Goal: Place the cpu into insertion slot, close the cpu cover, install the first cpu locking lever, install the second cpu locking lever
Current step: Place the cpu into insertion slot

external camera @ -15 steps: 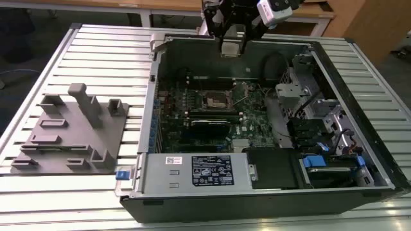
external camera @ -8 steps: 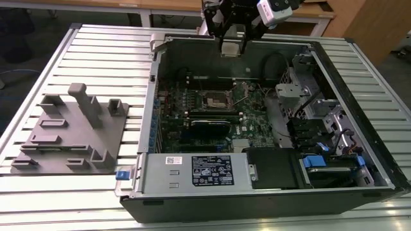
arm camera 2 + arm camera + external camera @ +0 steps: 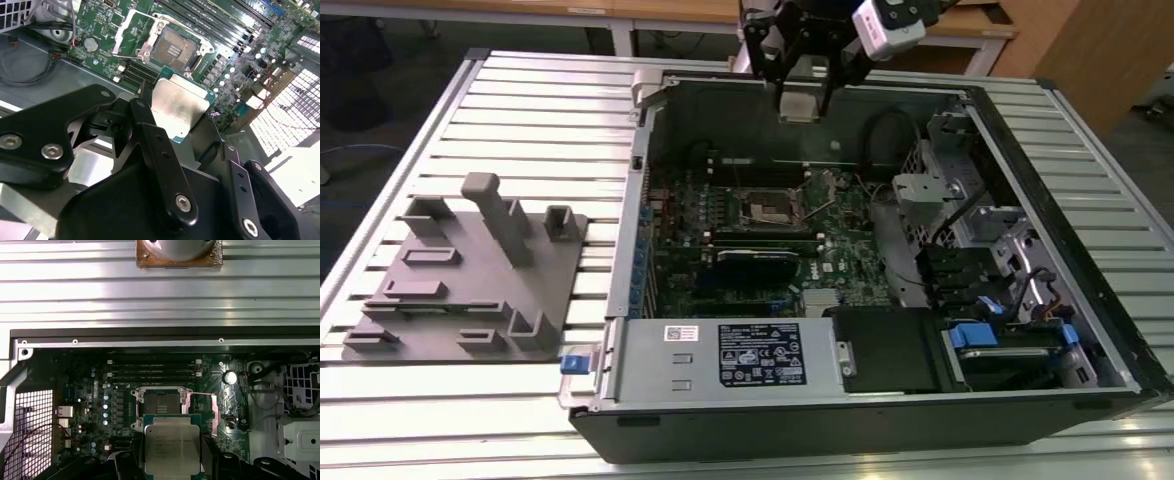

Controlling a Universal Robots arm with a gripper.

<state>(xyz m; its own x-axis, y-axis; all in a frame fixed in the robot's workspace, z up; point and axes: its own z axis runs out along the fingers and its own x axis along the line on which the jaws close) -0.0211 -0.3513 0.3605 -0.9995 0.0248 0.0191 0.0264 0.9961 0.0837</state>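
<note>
1. My claw [image 3: 802,100] hangs at the upper centre of the exterior view, above the open computer case [image 3: 1067,200].
2. It is clamped on the cpu [image 3: 177,107], whose silvery top shows in both wrist views.
3. The insertion slot [image 3: 771,208] sits mid-frame on the motherboard [image 3: 720,270], pin field bare, apart from the cpu.
4. The cpu cover [image 3: 122,34] stands swung open beside the slot.

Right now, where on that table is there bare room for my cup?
The ribbed table is bare beyond the grey fixture, at the exterior view's left of the computer case, and in a strip on the fixture's near side. Inside the case it is crowded: motherboard, power supply, and the pincer holding the cpu over it.
</note>
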